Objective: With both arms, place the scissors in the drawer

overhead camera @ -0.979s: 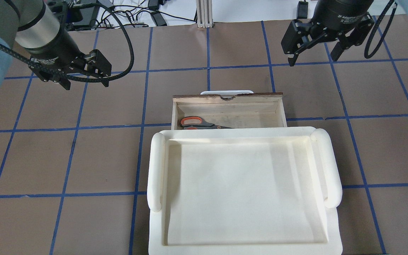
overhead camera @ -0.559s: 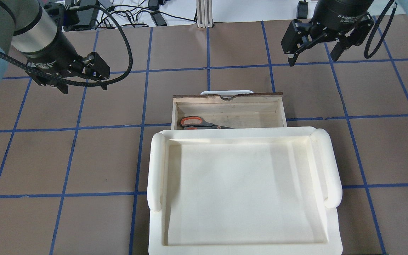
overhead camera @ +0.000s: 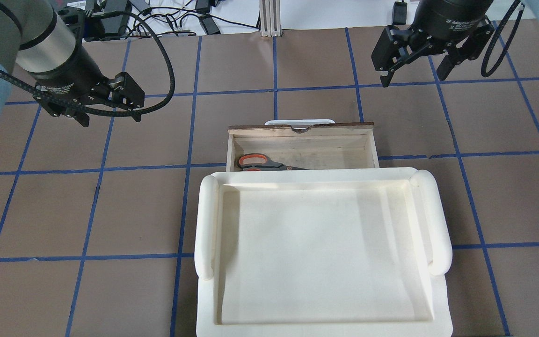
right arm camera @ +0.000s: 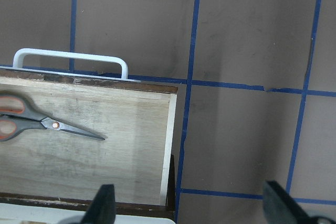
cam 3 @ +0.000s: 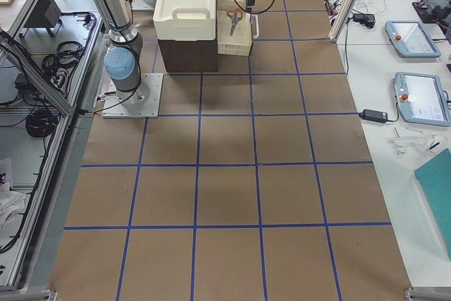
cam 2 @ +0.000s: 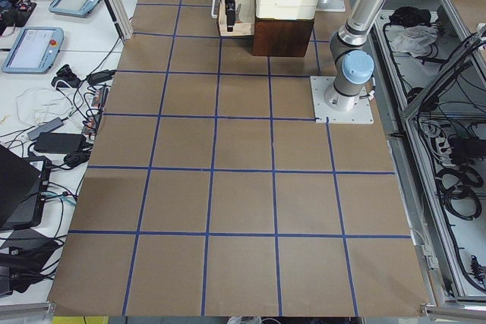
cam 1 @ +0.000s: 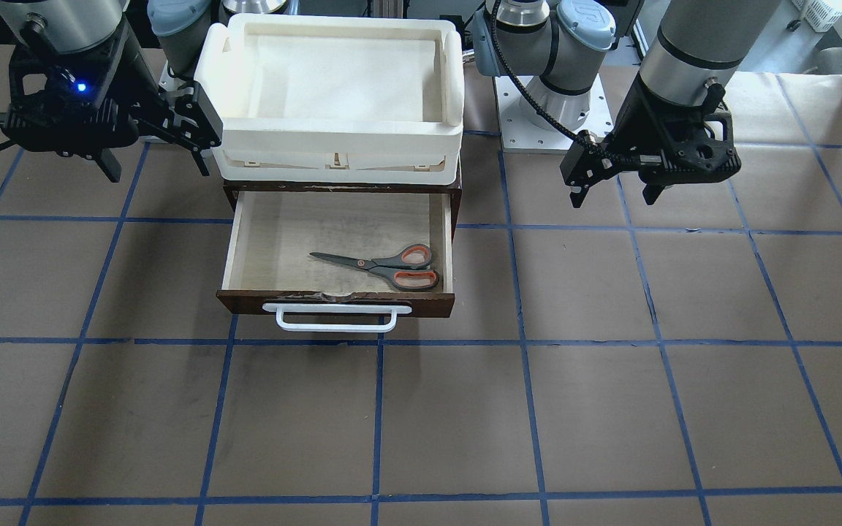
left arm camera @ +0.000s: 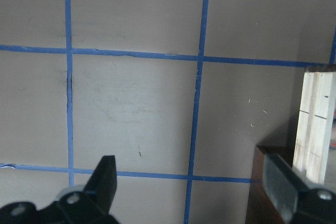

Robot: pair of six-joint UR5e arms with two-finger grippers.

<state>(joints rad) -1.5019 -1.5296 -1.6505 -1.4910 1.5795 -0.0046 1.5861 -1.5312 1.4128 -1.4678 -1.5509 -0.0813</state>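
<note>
The dark brown drawer (cam 1: 245, 301) stands pulled open, its white bar handle (cam 1: 336, 319) facing away from me. The scissors (cam 1: 384, 264) lie flat on its pale floor, orange-looped handles toward my left side; they also show in the overhead view (overhead camera: 265, 162) and the right wrist view (right arm camera: 37, 121). My left gripper (overhead camera: 110, 117) is open and empty, hovering over bare table left of the drawer (overhead camera: 297, 127). My right gripper (overhead camera: 413, 78) is open and empty, above the table to the far right of the drawer.
A cream-white plastic tray (overhead camera: 206, 220) sits on top of the dark cabinet (cam 1: 227, 191) that holds the drawer. Cables and devices (overhead camera: 190, 18) lie past the far table edge. The arm base plate (cam 1: 531, 139) is beside the cabinet.
My left gripper has drifted slightly left and toward me. The right gripper has barely moved. The drawer and the scissors lie as before.
</note>
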